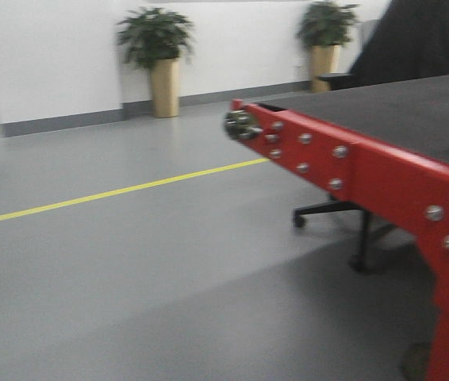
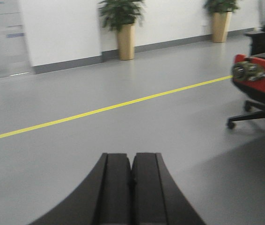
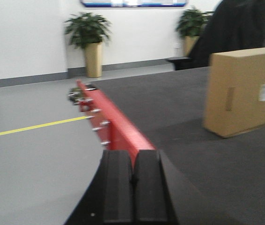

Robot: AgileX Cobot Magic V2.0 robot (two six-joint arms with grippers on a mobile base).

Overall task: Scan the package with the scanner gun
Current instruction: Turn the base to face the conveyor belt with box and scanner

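The package (image 3: 245,93), a plain tan cardboard box with a small white sticker on its near face, stands on the dark belt at the right of the right wrist view. My right gripper (image 3: 133,154) is shut and empty, over the red edge of the conveyor, well short and left of the package. My left gripper (image 2: 131,157) is also shut and empty, hanging over bare grey floor. The scanner gun is out of view in all frames.
A red-framed conveyor (image 1: 351,163) with a dark belt (image 1: 399,111) fills the right side. An office chair base (image 1: 328,213) stands under it. Grey floor with a yellow line (image 1: 113,193) lies to the left. Two potted plants (image 1: 159,59) stand at the white wall.
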